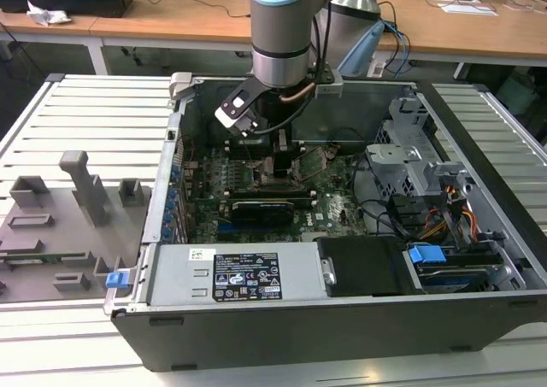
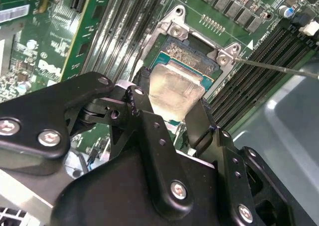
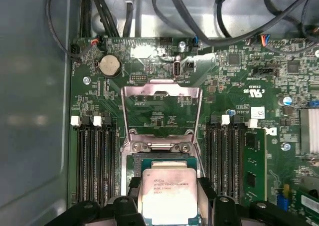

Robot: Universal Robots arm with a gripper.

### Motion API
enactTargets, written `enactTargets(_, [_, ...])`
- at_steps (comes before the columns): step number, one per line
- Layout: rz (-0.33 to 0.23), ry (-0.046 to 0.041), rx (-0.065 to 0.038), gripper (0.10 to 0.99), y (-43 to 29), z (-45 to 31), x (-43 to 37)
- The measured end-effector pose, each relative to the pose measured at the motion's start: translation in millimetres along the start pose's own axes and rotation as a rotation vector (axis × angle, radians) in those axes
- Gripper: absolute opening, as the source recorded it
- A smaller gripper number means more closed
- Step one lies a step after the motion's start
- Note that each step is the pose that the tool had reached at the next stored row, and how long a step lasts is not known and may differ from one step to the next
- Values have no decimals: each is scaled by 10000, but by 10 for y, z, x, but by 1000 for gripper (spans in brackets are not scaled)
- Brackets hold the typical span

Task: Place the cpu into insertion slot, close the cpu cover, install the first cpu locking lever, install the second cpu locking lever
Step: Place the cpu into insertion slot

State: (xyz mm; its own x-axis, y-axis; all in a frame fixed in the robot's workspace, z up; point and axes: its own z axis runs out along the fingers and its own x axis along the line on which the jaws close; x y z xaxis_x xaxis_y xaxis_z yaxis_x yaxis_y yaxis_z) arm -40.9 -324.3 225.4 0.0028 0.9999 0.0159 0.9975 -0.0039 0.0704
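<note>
Clamping the cpu (image 2: 174, 89) by opposite edges, the gripper (image 2: 172, 97) holds it over the insertion slot (image 2: 185, 54); the first wrist view adds the cpu cover (image 3: 187, 91), swung open behind it.

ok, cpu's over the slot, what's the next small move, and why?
Probably ease it straight down a little. The gripper is shut on the cpu, which hangs over the slot but doesn't look clearly seated. The cover stands open, out of the way.

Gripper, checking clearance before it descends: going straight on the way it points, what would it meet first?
Likely the insertion slot, right under the cpu that the gripper holds; their gap is unclear.
</note>
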Motion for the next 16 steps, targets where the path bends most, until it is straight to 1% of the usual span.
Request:
enactTargets(6, [3, 0, 67, 529, -29, 86, 51])
enactTargets(9, [108, -6, 130, 529, -32, 135, 58])
enactTargets(11, [151, -10, 143, 529, -27, 151, 58])
enactTargets(13, [173, -13, 147, 529, -4, 158, 57])
enactTargets(16, [174, -10, 144, 529, -4, 169, 58])
